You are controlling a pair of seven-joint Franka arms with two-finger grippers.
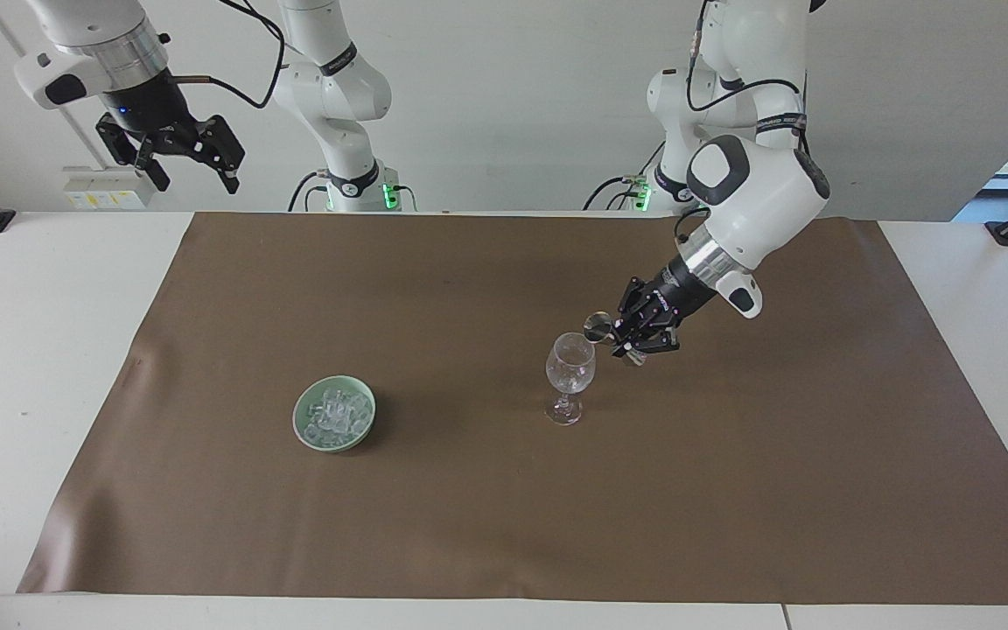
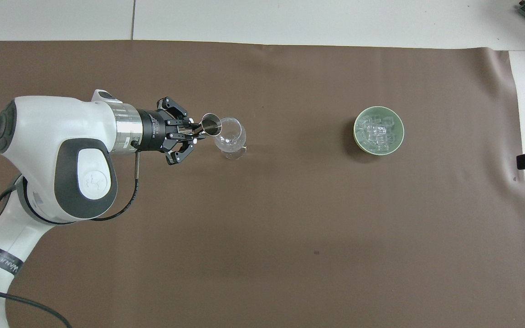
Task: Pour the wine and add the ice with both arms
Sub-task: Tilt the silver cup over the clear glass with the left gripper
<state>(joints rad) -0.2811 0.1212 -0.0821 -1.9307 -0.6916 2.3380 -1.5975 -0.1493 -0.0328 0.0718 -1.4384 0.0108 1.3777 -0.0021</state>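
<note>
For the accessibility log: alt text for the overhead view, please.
The left gripper, shut on a small metal measuring cup, holds it at the rim of an upright clear stemmed glass on a brown mat. Toward the right arm's end of the table, a green bowl holds a heap of ice. The right gripper is out of this view.

A brown mat [image 1: 504,490] covers the white table [image 1: 31,367].

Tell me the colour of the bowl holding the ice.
Pale green; the bowl shows best in the overhead view, with the clear ice heaped inside.
</note>
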